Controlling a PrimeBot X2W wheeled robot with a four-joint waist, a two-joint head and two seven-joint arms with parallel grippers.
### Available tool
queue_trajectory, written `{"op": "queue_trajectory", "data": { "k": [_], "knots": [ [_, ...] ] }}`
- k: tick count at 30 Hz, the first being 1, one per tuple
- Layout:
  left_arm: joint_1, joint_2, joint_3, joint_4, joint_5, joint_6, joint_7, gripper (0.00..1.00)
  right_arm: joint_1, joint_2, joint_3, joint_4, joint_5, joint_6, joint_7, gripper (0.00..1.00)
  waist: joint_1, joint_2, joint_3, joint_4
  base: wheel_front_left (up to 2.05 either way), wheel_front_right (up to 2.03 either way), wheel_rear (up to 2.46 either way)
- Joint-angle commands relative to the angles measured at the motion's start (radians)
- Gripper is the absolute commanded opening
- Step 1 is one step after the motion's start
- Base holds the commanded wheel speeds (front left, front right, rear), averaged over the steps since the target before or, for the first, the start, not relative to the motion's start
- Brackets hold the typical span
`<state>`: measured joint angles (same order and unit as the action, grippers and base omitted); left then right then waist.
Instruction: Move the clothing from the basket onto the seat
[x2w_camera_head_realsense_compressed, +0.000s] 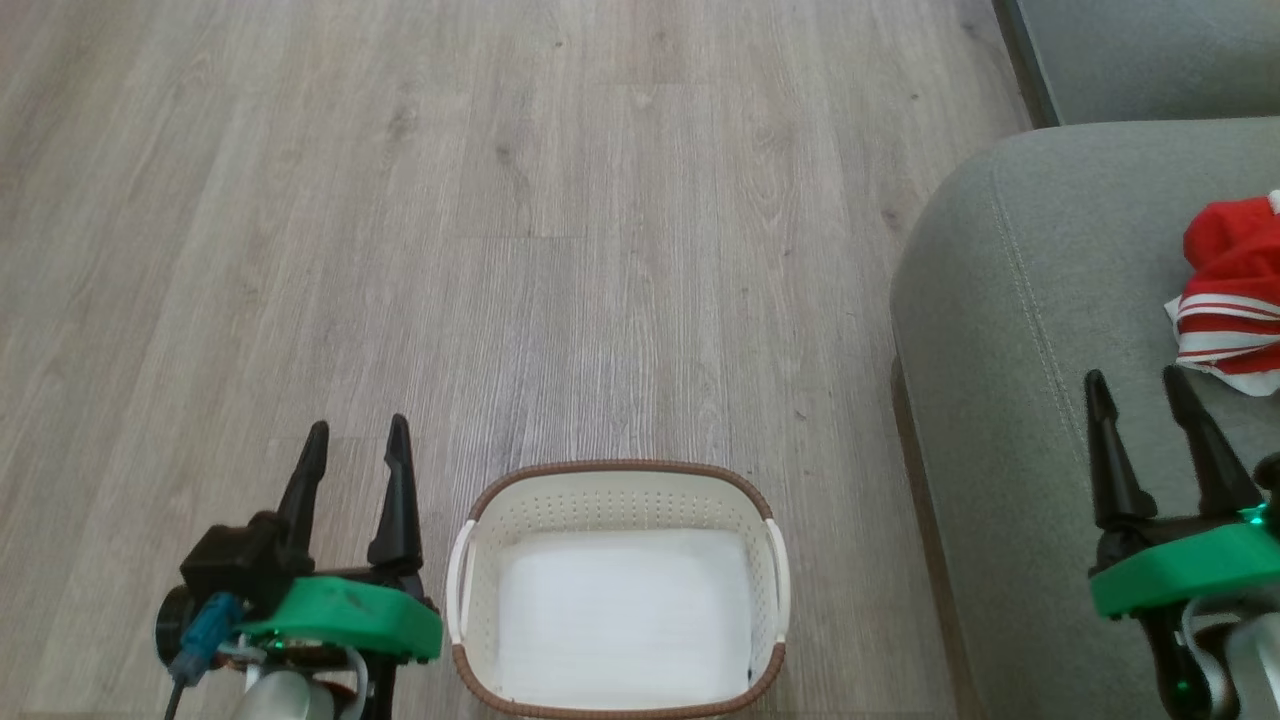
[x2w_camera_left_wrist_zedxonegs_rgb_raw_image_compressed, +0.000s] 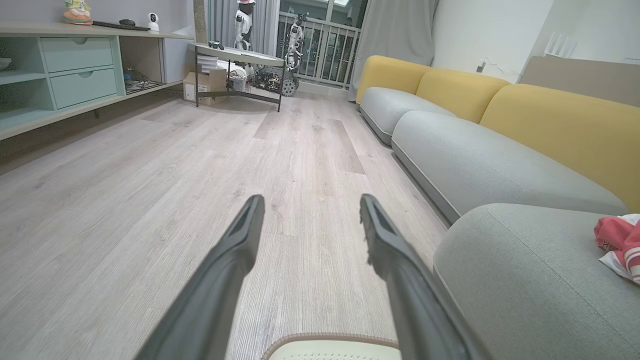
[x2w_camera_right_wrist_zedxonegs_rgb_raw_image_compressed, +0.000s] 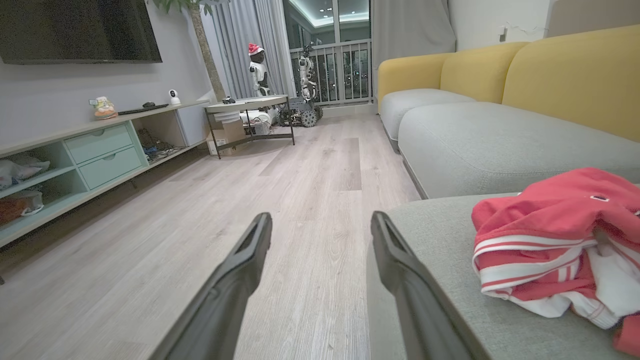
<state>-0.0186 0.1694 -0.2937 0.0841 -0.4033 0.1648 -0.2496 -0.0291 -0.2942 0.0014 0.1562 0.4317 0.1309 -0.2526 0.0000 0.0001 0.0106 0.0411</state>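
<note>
Looking done: basket (x2w_camera_head_realsense_compressed: 620, 467) bare inside, clothing (x2w_camera_head_realsense_compressed: 1235, 290) heaped on seat (x2w_camera_head_realsense_compressed: 1000, 350), right of basket. Left tool (x2w_camera_head_realsense_compressed: 358, 432) and right tool (x2w_camera_head_realsense_compressed: 1137, 380) spread, pinching nothing. Next move, I'd judge: none beyond parking arms clear.

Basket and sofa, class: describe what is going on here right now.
The white basket on the floor is empty. The red clothes lie bunched on the grey sofa seat. The robot holds nothing: its left hand is open beside the basket, its right hand open above the seat near the clothes. The move looks done.
</note>
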Motion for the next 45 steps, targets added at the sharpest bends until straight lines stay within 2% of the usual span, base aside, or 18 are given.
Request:
{"op": "queue_trajectory", "data": {
  "k": [1,9,17,29,41,42,45],
  "knots": [
    [-0.031,-0.003,0.053,-0.028,0.014,-0.010,-0.012,1.00,-0.013,-0.008,0.011,-0.042,-0.011,0.000,-0.009,1.00,0.0000,-0.0001,0.001,-0.002,0.00,0.00,0.00],
    [-0.015,-0.068,0.136,0.008,0.083,-0.088,-0.012,1.00,-0.009,0.017,0.013,-0.062,-0.025,0.000,-0.009,1.00,0.0000,-0.0001,0.007,-0.017,0.00,0.00,0.00],
    [-0.016,-0.105,0.185,0.031,0.133,-0.135,-0.012,1.00,-0.011,0.014,0.018,-0.067,-0.024,0.000,-0.009,1.00,0.0000,-0.0001,0.009,-0.019,0.00,0.00,0.00],
    [-0.020,-0.117,0.209,0.048,0.159,-0.166,-0.012,1.00,-0.013,0.016,0.029,-0.059,-0.016,0.000,-0.009,1.00,0.0000,-0.0001,0.004,-0.019,0.00,0.00,0.00],
    [-0.024,-0.119,0.210,0.057,0.160,-0.171,-0.012,1.00,-0.010,0.021,0.037,-0.054,-0.015,0.000,-0.009,1.00,0.0000,-0.0001,-0.004,-0.022,0.00,0.00,0.00],
    [0.010,-0.119,0.176,0.086,0.155,-0.169,0.000,0.00,0.002,0.035,0.019,-0.024,-0.018,0.000,0.000,0.00,0.0000,-0.0001,-0.004,-0.022,0.00,0.00,0.00],
    [0.026,-0.120,0.173,0.132,0.152,-0.168,0.003,0.00,0.011,0.049,0.030,0.020,-0.016,0.000,0.002,0.00,0.0000,-0.0001,-0.004,-0.023,0.00,0.00,0.00]
  ]
}}
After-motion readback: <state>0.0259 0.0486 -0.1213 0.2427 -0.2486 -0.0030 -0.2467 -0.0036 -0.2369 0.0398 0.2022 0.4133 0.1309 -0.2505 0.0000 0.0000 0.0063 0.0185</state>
